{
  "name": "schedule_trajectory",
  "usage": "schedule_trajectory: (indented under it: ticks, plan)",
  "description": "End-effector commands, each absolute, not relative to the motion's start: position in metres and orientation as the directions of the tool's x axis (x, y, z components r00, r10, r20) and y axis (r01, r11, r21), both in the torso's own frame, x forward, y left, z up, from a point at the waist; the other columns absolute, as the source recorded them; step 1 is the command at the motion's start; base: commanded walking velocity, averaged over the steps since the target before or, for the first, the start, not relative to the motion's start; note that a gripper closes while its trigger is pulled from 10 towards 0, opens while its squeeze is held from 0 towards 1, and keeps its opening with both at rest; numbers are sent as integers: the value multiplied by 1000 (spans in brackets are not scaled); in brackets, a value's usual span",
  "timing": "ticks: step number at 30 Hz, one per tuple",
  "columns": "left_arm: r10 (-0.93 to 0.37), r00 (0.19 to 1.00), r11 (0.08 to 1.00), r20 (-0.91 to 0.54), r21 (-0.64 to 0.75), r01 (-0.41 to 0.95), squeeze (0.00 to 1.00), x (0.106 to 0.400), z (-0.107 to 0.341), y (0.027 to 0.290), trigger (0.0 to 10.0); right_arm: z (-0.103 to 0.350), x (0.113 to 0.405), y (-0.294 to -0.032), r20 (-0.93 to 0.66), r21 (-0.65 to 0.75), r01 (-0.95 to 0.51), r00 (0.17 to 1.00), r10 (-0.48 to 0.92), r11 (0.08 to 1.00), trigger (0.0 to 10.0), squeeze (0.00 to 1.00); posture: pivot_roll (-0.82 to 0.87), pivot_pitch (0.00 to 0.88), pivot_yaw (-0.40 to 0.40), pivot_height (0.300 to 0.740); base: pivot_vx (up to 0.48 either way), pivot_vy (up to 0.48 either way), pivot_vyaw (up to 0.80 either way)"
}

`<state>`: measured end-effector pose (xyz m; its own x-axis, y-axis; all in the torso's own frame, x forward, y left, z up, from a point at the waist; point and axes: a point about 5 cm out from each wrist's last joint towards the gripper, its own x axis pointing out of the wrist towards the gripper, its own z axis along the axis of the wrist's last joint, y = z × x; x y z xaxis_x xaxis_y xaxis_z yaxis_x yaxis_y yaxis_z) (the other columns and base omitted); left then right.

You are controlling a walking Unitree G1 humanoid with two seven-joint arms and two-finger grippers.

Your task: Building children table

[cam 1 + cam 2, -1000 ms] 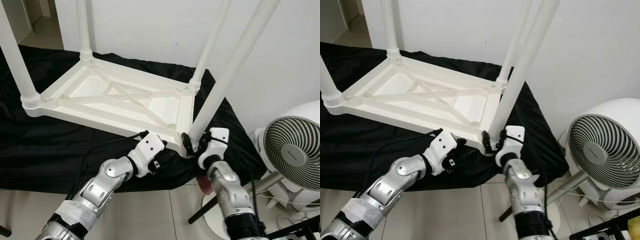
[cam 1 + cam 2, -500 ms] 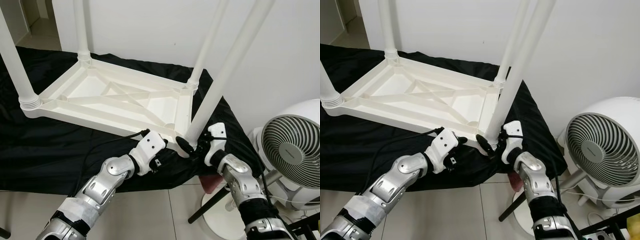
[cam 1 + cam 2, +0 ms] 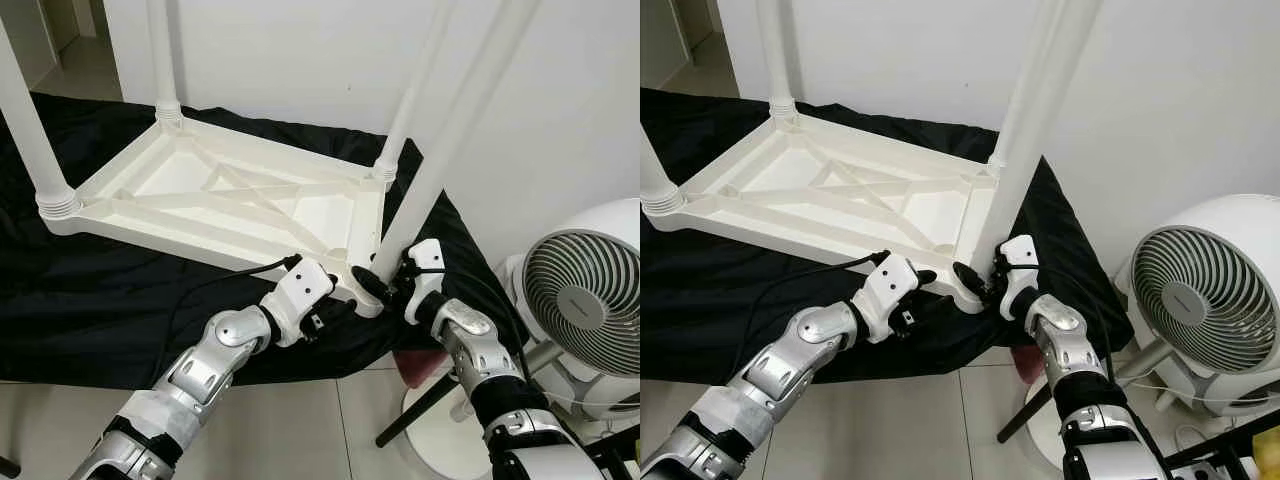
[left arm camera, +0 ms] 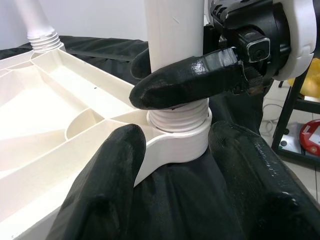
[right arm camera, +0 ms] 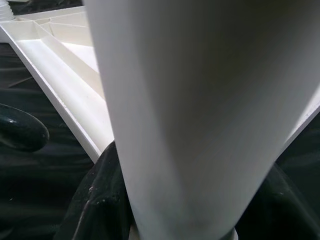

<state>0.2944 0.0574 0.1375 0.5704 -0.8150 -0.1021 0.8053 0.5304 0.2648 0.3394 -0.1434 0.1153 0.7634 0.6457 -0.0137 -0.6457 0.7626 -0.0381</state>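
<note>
The white plastic table (image 3: 230,200) lies upside down on a black cloth, with several legs standing up from its corners. The near right leg (image 3: 440,150) rises from the near right corner socket (image 4: 177,145). My right gripper (image 3: 385,283) is shut on this leg just above the socket; one of its fingers (image 4: 185,80) crosses the leg's front. In the right wrist view the leg (image 5: 200,100) stands between the two dark fingers (image 5: 97,205). My left gripper (image 3: 338,297) reaches in from the left, and its fingers (image 4: 110,170) are open just short of the socket.
The black cloth (image 3: 100,290) covers the low surface under the table, and its front edge hangs over the tiled floor. A white fan (image 3: 590,300) stands close on the right, with a black stand leg (image 3: 420,415) and a red object (image 3: 415,365) beneath my right arm. A white wall is behind.
My right wrist has turned around the base of the leg and its forearm has swung out to the right. The left gripper has stayed at the corner socket.
</note>
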Motion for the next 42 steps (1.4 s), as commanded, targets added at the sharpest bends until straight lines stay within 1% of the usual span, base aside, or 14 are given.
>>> schedule_trajectory:
  ticks: [1, 4, 5, 6, 12, 13, 17, 23, 29, 33, 34, 35, 36, 42]
  plan:
    - [-886, 440, 396, -147, 256, 882, 0, 288, 134, 52, 10000, 95, 332, -149, -99, -9, -648, 758, 644, 762, 0, 0, 81, 0, -142, 740, 0, 0, 0]
    - [-887, 439, 396, -145, 255, 882, 0, 288, 134, 51, 10000, 94, 332, -149, -92, -8, -653, 754, 650, 757, 0, 0, 80, 0, -144, 740, 0, 0, 0]
    - [-887, 440, 397, -143, 253, 882, 0, 288, 134, 50, 10000, 96, 333, -151, -82, 1, -631, 773, 629, 776, 4196, 0, 79, 0, -148, 740, 0, 0, 0]
    - [-887, 441, 400, -140, 248, 882, 0, 288, 134, 49, 10000, 98, 333, -153, -61, 27, -602, 796, 602, 798, 10000, 0, 76, 0, -150, 740, 0, 0, 0]
    - [-884, 446, 405, -139, 244, 881, 0, 287, 131, 50, 10000, 100, 336, -157, -67, -4, -497, 866, 496, 868, 10000, 0, 71, 0, -155, 740, 0, 0, 0]
    - [-874, 466, 425, -137, 251, 870, 0, 291, 132, 53, 10000, 100, 335, -153, -58, 1, -425, 904, 424, 905, 10000, 0, 65, 0, -155, 740, 0, 0, 0]
    - [-859, 496, 455, -125, 258, 852, 0, 297, 136, 58, 10000, 100, 331, -140, -47, 38, -358, 932, 359, 933, 10000, 0, 61, 0, -154, 740, 0, 0, 0]
    - [-865, 487, 449, -118, 253, 857, 0, 295, 136, 57, 10000, 99, 325, -129, -58, 90, -154, 985, 160, 984, 10000, 0, 64, 0, -153, 740, 0, 0, 0]
    - [-867, 485, 449, -119, 238, 861, 0, 290, 133, 55, 10000, 99, 314, -114, -53, 177, -41, 997, 51, 983, 10000, 0, 67, 0, -160, 740, 0, 0, 0]
    - [-868, 483, 449, -117, 231, 863, 0, 289, 132, 55, 10000, 102, 311, -110, -41, 197, -34, 998, 43, 980, 10000, 0, 63, 0, -159, 740, 0, 0, 0]
    - [-869, 480, 447, -118, 230, 865, 0, 288, 132, 55, 10000, 105, 312, -114, -34, 203, -34, 999, 42, 979, 10000, 278, 63, 0, -161, 740, 0, 0, 0]
    - [-869, 480, 447, -118, 230, 865, 0, 288, 132, 55, 10000, 105, 312, -114, -34, 203, -34, 999, 42, 979, 10000, 278, 63, 0, -161, 740, 0, 0, 0]
    - [-870, 479, 446, -119, 229, 866, 0, 288, 131, 55, 10000, 108, 312, -118, -17, 206, -51, 998, 56, 977, 10000, 1000, 64, 0, -162, 740, 0, 0, 0]
    - [-869, 481, 447, -120, 228, 865, 0, 289, 131, 55, 10000, 118, 314, -130, 49, 179, -152, 988, 146, 972, 10000, 1000, 67, 0, -163, 740, 0, 0, 0]
